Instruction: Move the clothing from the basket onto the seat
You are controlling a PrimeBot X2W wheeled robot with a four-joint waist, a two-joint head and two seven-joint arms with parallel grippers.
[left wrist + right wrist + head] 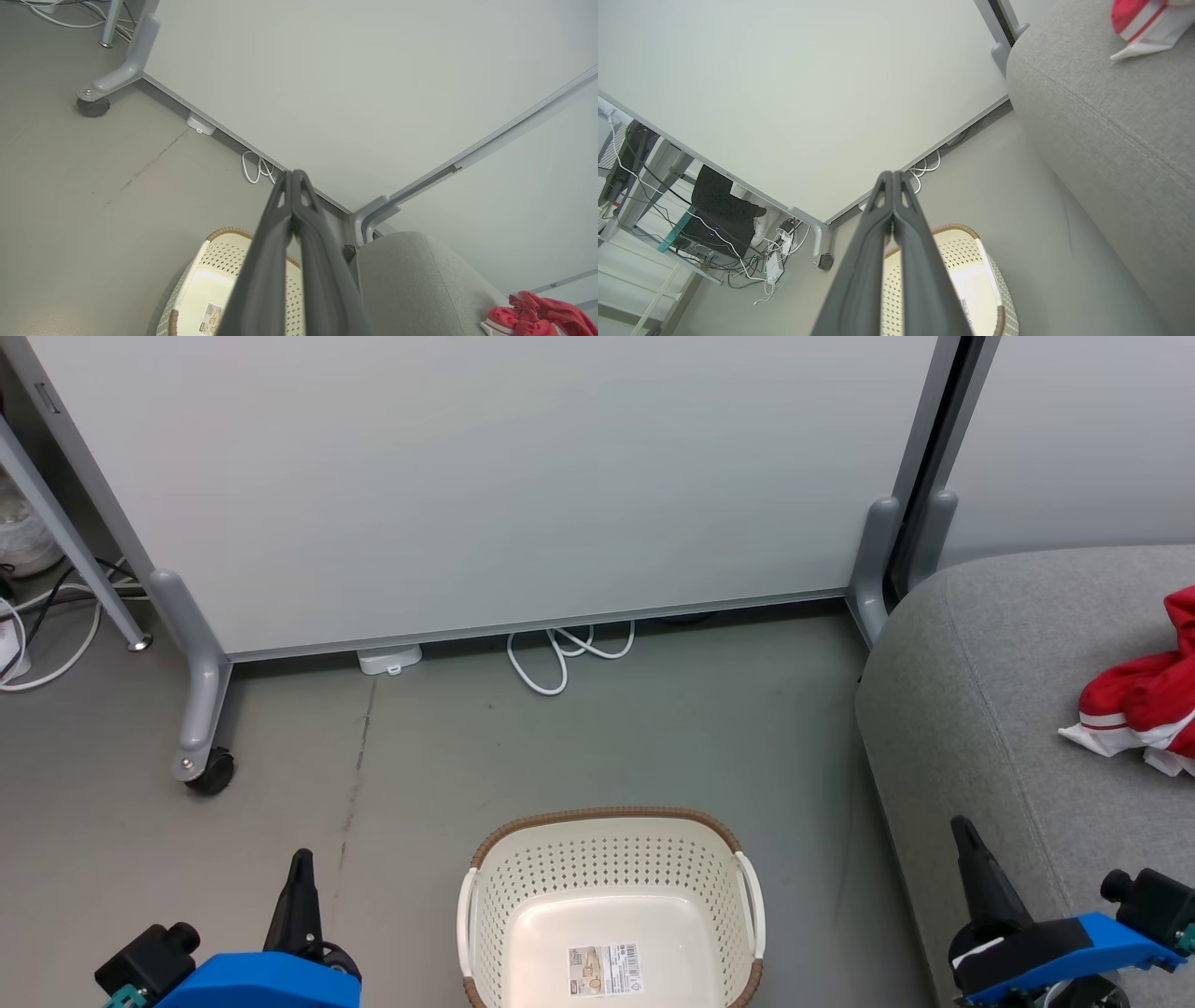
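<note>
Clothing [1144,705]: a red-and-white sportswear heap lies on the seat [990,728], the grey sofa, at the right edge of the head view. It is partly cut off by the frame, so I can't tell whether it is one garment or two. The basket [607,815] sits on the floor [420,784] just beside the sofa's front, between the two arms. Its visible inside is bare apart from the barcode sticker [605,969] on the bottom, though the nearest strip is cut off at the bottom edge. Judgement: the transfer looks done or nearly done, with nothing red in the basket as far as it can be seen. What's left, if anything, is checking that hidden strip. Left gripper [293,173]: fingers pressed flat together, nothing between them, touching nothing, up over the floor to the left of the basket. Right gripper [893,173]: same, fingers closed tip to tip and empty, hovering by the sofa's front edge, well apart from the clothing.
</note>
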